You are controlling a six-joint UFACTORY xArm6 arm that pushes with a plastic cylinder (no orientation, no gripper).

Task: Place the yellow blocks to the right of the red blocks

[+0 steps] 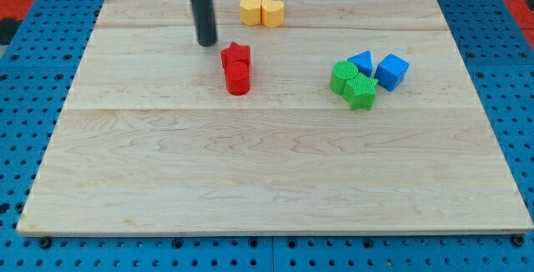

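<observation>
My tip (pixel 207 42) is a bare rod with nothing to open or close; it rests on the board near the top edge, just up-left of the red star (pixel 236 54), touching no block. The two yellow blocks (pixel 261 11) sit touching, side by side along the top edge, up-right of my tip and above the red cylinder (pixel 238 79). I judge they need driving down and rightward. Bare board lies between the reds and the green blocks (pixel 352 83) and blue blocks (pixel 380 68), so there is room to land.
</observation>
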